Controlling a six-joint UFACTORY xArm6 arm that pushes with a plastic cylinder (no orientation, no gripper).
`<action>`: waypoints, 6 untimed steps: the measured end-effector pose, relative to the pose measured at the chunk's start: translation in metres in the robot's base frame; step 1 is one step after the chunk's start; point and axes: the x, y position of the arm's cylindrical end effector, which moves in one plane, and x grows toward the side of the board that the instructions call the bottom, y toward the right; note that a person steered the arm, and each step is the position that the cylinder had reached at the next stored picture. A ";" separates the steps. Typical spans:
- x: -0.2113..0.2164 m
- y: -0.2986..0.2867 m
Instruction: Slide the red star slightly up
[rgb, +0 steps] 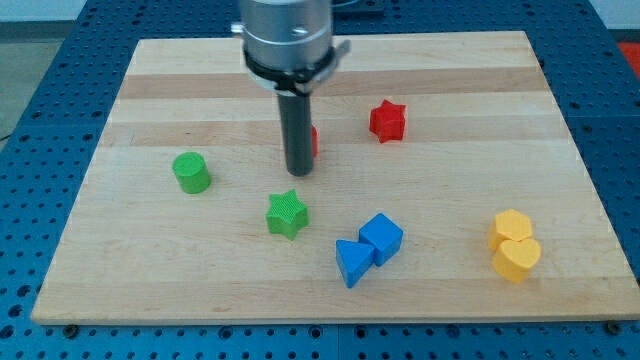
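Note:
The red star (387, 121) lies on the wooden board (150, 110) right of the middle, toward the view's top. My tip (299, 171) is at the end of the dark rod, left of and a little below the star, well apart from it. A second red block (314, 141) is mostly hidden behind the rod; its shape cannot be made out. The green star (287, 214) lies just below my tip.
A green cylinder (191, 172) lies at the left. A blue cube (381, 238) and a blue triangular block (351, 263) touch each other near the bottom middle. Two yellow blocks (514, 244) sit together at the lower right.

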 end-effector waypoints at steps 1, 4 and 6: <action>0.013 0.040; -0.066 0.107; -0.104 0.199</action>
